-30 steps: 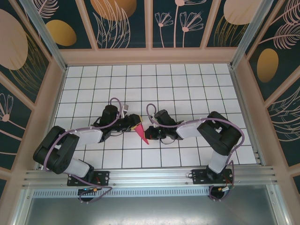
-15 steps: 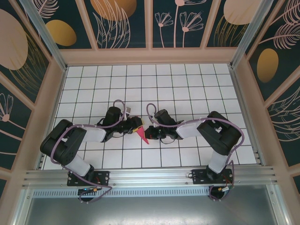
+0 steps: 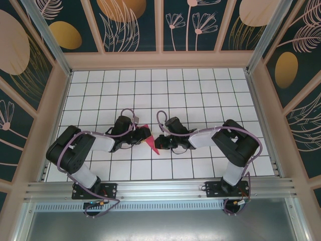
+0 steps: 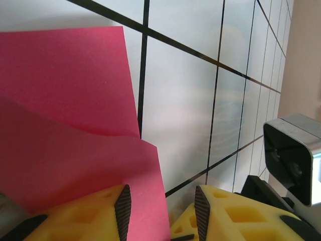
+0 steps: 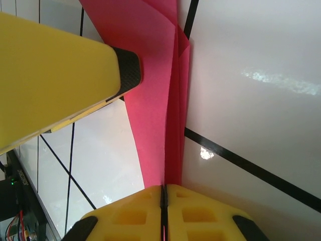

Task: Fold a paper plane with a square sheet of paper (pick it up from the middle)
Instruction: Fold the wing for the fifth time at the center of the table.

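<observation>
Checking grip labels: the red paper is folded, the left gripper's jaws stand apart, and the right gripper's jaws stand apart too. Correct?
Wrong about the right gripper: the right wrist view shows its yellow fingers closed together, pinching the folded red paper. The paper is indeed folded, and the left gripper has its jaws apart.

Red-pink paper plane (image 3: 153,145) — slim, creased lengthwise

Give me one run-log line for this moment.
paper: red, partly folded | right gripper: jaws shut on paper | left gripper: jaws open, paper edge between them
</observation>
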Robot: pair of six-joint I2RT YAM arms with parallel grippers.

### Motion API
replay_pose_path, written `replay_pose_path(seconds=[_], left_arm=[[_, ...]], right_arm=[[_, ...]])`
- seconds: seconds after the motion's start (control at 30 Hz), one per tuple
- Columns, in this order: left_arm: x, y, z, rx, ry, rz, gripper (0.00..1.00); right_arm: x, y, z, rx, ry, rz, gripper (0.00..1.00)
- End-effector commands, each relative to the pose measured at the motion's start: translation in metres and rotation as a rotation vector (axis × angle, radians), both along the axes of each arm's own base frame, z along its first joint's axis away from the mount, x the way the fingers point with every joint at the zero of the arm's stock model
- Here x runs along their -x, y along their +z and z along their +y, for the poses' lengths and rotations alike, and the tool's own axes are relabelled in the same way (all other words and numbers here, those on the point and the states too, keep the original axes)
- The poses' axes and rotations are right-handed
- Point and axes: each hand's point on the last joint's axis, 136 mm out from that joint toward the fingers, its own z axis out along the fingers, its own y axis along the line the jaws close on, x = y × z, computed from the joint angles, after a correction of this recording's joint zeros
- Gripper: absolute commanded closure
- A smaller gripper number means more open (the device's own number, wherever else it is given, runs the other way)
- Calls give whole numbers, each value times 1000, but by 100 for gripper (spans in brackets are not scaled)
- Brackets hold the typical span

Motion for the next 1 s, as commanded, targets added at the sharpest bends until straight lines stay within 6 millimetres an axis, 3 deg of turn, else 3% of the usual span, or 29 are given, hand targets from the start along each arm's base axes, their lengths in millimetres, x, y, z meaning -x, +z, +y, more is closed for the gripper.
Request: replay_pose_path(seconds=[0.0,0.2,0.37,0.5,0.73,0.97], left_arm=[[6,-21,15,-104,16,31,58],[6,-23,15,-113,11,34,58],[5,-21,13,-109,0,27,58],[5,-20,13,-108,-2,27,58],[6,-20,14,-110,-2,28,58],[4,-18,13,-114,-1,26,59]], right_arm=[[4,13,-2,5,12,-14,86],[-1,39,0,-38,-4,-47,85],[0,53,8,-93,15,-50,95],[9,45,20,-133,71,12,97],[11,14,16,-128,61,93,98],[21,-1,8,-118,59,135,98]])
